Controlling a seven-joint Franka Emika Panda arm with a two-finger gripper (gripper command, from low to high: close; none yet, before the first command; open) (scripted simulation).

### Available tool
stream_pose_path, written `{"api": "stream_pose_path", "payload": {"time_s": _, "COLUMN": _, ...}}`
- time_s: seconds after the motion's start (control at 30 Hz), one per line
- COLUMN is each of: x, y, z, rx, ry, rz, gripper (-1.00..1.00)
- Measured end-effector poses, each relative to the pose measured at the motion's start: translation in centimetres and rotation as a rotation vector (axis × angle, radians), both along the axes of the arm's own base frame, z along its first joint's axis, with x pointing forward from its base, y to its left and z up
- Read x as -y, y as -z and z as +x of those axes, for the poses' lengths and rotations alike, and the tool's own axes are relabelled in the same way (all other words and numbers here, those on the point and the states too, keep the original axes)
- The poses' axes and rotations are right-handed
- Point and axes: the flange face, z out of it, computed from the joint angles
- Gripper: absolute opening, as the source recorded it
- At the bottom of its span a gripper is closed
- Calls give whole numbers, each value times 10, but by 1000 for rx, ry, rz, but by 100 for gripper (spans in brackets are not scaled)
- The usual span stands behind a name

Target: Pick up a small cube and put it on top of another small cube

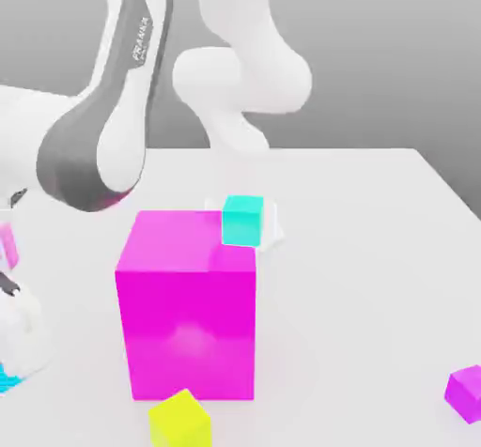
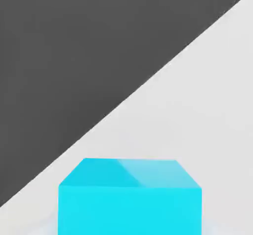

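The small cube (image 2: 129, 197), sky-blue cyan, looms close in the hand view, resting on the white table near its edge. In the exterior view a sliver of that small cube (image 1: 7, 380) peeks out at the far left edge under my white hand. My gripper (image 1: 11, 368) sits low over it and is shut on it. The other small cube (image 1: 242, 220), greenish turquoise, stands on top of the big magenta cube's far right corner, well to the exterior view's right of my hand.
A big magenta cube (image 1: 188, 304) stands under the turquoise cube. A small yellow cube (image 1: 179, 419) lies in front of it. A small magenta cube (image 1: 465, 391) sits at the near right. The table's edge (image 2: 123, 110) runs close by the cyan cube.
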Motion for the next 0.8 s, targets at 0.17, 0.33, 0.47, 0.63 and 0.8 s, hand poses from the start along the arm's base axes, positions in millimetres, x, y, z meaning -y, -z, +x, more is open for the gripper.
{"api": "stream_pose_path", "payload": {"time_s": 0.17, "x": -68, "y": -51, "z": -13, "rx": 3, "ry": -209, "rz": 4, "gripper": -100}}
{"api": "stream_pose_path", "payload": {"time_s": 0.33, "x": -115, "y": -93, "z": -43, "rx": 4, "ry": -385, "rz": 4, "gripper": -100}}
{"api": "stream_pose_path", "payload": {"time_s": 0.47, "x": -154, "y": -121, "z": -73, "rx": 5, "ry": -536, "rz": 2, "gripper": -100}}
{"api": "stream_pose_path", "payload": {"time_s": 0.63, "x": -195, "y": -146, "z": -116, "rx": 4, "ry": -725, "rz": -5, "gripper": -100}}
{"api": "stream_pose_path", "payload": {"time_s": 0.8, "x": -221, "y": -141, "z": -149, "rx": 3, "ry": -866, "rz": -12, "gripper": -100}}
